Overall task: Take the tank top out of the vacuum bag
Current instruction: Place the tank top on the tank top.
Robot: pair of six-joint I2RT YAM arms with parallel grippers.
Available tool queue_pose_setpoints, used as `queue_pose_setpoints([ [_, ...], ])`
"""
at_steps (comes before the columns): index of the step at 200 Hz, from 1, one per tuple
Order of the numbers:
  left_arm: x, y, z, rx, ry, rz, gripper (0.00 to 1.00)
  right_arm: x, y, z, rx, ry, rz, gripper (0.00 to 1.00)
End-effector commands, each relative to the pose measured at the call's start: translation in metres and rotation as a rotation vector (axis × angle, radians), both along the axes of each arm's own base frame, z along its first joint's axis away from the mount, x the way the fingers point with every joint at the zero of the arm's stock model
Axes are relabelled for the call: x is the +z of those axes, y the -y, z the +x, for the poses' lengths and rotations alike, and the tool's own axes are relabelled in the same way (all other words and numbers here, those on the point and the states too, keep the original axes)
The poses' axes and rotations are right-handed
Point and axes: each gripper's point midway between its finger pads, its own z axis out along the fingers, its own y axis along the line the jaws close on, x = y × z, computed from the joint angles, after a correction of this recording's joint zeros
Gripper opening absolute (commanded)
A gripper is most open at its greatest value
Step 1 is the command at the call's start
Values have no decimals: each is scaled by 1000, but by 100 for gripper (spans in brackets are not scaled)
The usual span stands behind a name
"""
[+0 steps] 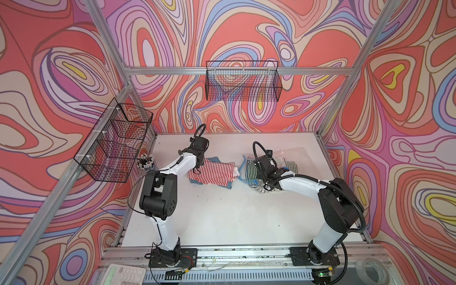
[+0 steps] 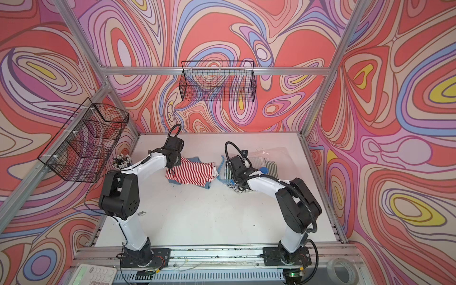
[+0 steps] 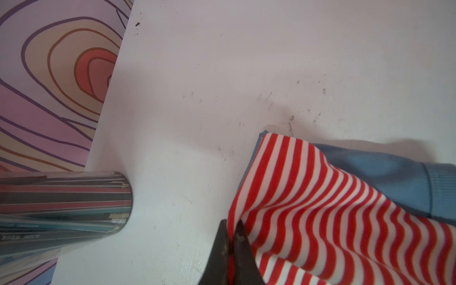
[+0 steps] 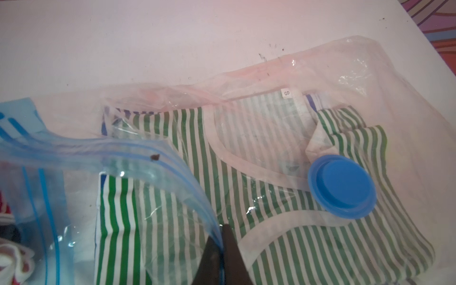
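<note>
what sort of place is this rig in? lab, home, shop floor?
Probably a lab robot cell, not a home: aluminium frame hung with a printed swirl backdrop, left arm and right arm bolted to a rail at a white table.

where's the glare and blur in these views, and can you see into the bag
Right wrist: bright glints on the vacuum bag and a pink cast, yet the green-striped top reads clearly through it; left wrist: the pencil cup is close and soft, the red-striped top sharp; in both top views the wide angle splays the frame posts and the bag barely shows.
</note>
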Motion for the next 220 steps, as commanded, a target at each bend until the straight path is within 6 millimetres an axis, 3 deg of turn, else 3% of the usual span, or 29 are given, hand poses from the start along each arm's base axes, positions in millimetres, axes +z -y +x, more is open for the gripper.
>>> queue_pose_setpoints([
  [1,13,-12,5,29,5,49,48,15,12,1,-31,17,-38,0],
  [33,37,1,3,-9,95,-53,80,19,14,1,-37,18,-48,0],
  [45,51,8,-1,-33,145,-101,86,19,14,1,-36,18,-47,0],
  [67,68,28,-9,-103,198,-194,89,20,12,1,-33,16,-35,0],
  [98,75,77,-25,-252,223,-310,89,17,9,0,-26,7,-12,0],
  [123,65,112,-40,-347,178,-344,89,17,5,0,-14,5,12,0],
  [160,38,141,-60,-412,95,-389,85,17,1,0,-4,2,28,0],
  [220,-28,160,-77,-439,-87,-415,82,15,-4,1,2,0,59,0],
])
